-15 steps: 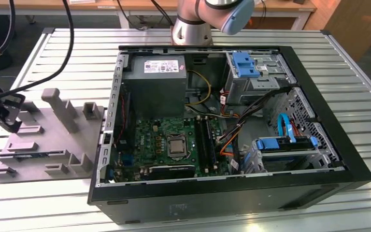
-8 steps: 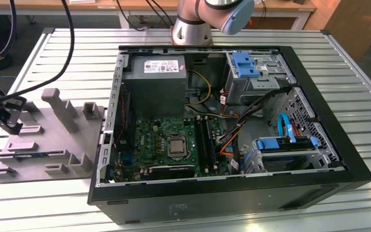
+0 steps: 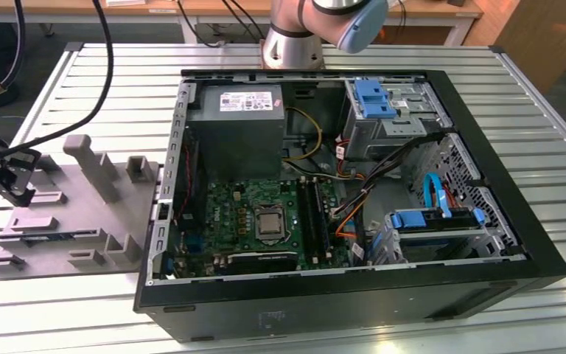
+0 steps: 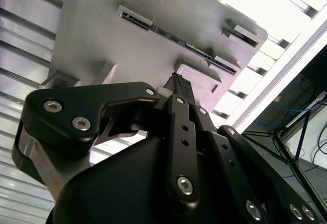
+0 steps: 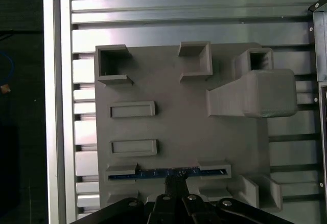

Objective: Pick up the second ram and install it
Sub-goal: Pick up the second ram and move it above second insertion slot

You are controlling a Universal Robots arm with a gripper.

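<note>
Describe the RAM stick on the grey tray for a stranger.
Beside the open computer case, on the exterior view's left, lies a grey tray. Along the tray's edge nearest the pincer, a thin blue strip stands on edge between two end blocks; the other pockets are grey.

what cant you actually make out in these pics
The ram in the fixture: in the first wrist view its middle sits behind the gripper, so contact cannot be judged.
The ram slots on the motherboard: in the exterior view they are too small and dark to tell whether a stick is seated.
The arm: in the exterior view it is cut off by the top edge.
</note>
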